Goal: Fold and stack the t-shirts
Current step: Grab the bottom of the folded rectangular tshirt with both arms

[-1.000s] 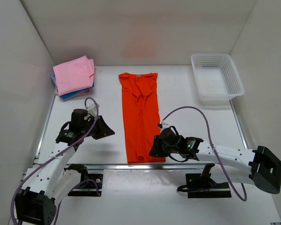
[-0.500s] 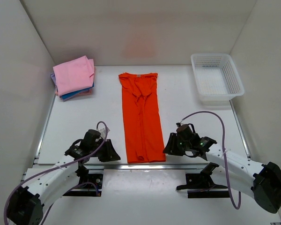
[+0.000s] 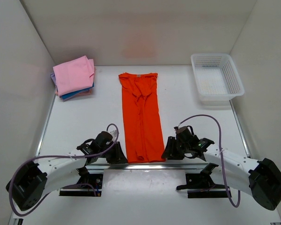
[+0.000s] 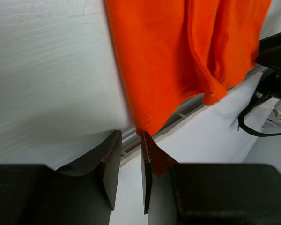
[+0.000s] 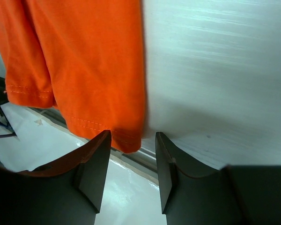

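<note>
Orange t-shirt [image 3: 140, 117] hem corners at narrowly gapped left claw [image 4: 130, 143] and wider right claw [image 5: 132, 143], wrist views only.

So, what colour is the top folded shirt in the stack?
Pink: the top shirt, best in top external view.

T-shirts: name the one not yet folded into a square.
The orange t-shirt, lying as a long strip in the middle; the pink t-shirt and those beneath it are stacked squares at far left.
</note>
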`<state>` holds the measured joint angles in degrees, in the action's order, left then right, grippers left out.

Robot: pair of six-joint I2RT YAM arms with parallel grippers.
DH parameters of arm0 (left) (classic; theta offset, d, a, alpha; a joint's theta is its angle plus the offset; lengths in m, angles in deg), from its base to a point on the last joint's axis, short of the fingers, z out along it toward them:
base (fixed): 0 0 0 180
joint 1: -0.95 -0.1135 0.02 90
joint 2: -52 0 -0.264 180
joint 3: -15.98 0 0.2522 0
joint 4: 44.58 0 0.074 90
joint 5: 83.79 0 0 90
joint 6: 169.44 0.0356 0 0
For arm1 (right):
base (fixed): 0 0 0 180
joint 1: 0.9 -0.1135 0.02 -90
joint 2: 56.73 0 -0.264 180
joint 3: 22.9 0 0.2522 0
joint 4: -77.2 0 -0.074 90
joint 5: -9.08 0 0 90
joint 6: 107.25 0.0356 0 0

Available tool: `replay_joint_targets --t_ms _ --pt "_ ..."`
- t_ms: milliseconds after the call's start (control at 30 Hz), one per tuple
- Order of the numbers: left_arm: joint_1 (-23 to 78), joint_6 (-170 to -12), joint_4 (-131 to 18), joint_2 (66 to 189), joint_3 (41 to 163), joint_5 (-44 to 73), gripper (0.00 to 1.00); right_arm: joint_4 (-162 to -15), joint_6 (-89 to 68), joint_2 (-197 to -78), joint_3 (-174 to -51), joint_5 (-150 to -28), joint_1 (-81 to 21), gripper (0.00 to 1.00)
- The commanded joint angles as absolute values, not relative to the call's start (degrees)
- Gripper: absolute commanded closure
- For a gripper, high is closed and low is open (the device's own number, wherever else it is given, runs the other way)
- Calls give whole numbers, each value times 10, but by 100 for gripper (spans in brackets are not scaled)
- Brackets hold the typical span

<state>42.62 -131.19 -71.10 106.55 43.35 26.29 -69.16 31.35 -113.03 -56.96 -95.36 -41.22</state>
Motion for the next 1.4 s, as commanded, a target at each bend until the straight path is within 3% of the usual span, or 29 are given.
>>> replay_joint_targets --t_ms 0,233,333,367,467,500,533,700,1067,1200,1367 --pt "445 -1323 -672 1090 446 231 66 -720 317 -1142 -562 -971 -413 60" --pt "473 -1356 -607 1135 450 205 62 -763 328 -1177 -565 -988 -424 57" --pt "476 -1360 -599 1151 461 202 62 -773 332 -1191 -565 -995 -423 62" --pt "478 -1359 -607 1155 468 203 62 -775 326 -1190 -569 -997 -424 70" --pt "474 -1351 -612 1155 471 210 84 -779 327 -1197 -570 -997 -420 98" --pt "471 -1352 -614 1149 463 211 95 -780 324 -1197 -569 -1003 -419 99" --pt "467 -1351 -614 1150 464 215 100 -781 320 -1198 -567 -1003 -416 100" --pt "462 -1332 -669 1119 464 225 100 -753 307 -1210 -577 -1022 -421 100" --pt "444 -1367 -761 912 362 254 100 -744 333 -1169 -539 -1060 -463 100" --pt "423 -1328 -769 946 421 269 100 -742 329 -1150 -562 -1077 -432 100" --pt "296 -1251 -774 1008 558 317 100 -700 263 -1191 -672 -1123 -344 100"
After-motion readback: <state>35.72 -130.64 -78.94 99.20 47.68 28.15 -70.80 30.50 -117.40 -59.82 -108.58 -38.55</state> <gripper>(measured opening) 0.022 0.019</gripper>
